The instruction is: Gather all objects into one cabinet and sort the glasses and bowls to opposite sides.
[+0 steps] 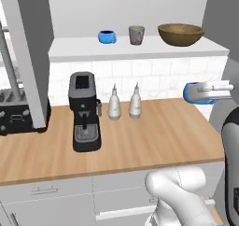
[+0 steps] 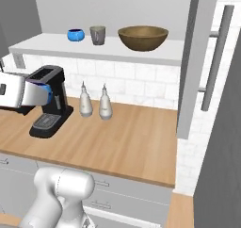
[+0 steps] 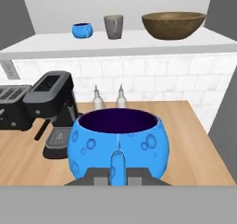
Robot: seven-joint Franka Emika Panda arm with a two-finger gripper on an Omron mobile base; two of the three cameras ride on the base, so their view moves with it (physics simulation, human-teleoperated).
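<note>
My gripper (image 3: 118, 176) is shut on the handle of the blue mug (image 3: 118, 140), held in the air above the counter. From the left base view the mug (image 1: 192, 93) sits in the gripper (image 1: 205, 90) at the right; from the right base view the mug (image 2: 45, 92) and gripper (image 2: 35, 94) are at the left. On the cabinet's white shelf board (image 1: 84, 48) stand the small blue bowl (image 1: 107, 37), the grey cup (image 1: 136, 35) and the brown wooden bowl (image 1: 180, 34), left to right. The same row appears as blue bowl (image 3: 82, 30), cup (image 3: 113, 27) and wooden bowl (image 3: 173, 25).
A black coffee machine (image 1: 84, 111) and two white bottles (image 1: 124, 103) stand on the wooden counter (image 1: 158, 136). A toaster (image 1: 16, 115) sits at far left. Tall grey door panels (image 1: 29, 57) (image 2: 194, 57) flank the shelf. The counter ends at the right wall.
</note>
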